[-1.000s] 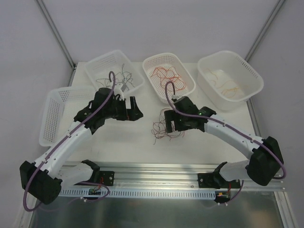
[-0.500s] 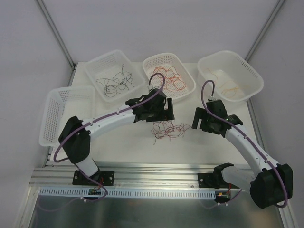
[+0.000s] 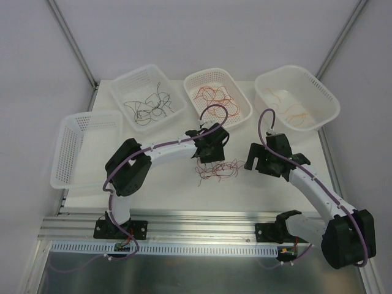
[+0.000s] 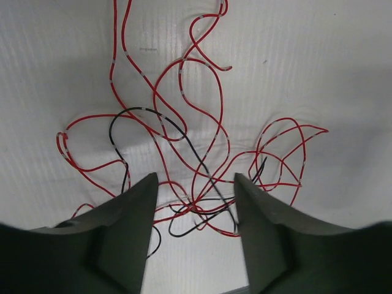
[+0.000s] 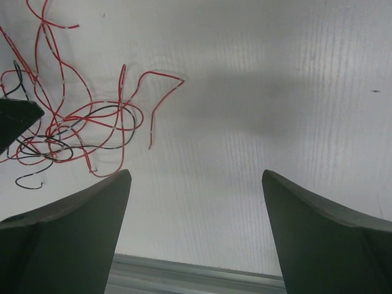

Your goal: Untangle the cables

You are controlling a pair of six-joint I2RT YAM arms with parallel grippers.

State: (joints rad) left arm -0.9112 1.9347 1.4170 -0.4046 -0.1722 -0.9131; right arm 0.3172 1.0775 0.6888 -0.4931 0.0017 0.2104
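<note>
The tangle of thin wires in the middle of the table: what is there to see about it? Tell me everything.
The tangle is a loose heap of hair-thin, bendy wires, mostly red with a few black strands, seemingly plastic-coated. Its loops lie flat on the white table, in front of the baskets, crossing thickest at one knot. The left gripper hangs over it, fingers open either side of that knot; whether they touch a wire I cannot tell.

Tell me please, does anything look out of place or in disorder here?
Yes: a knot of red and black cables lies loose on the table, outside the baskets, under the left gripper. Nothing looks damaged or spilled.
</note>
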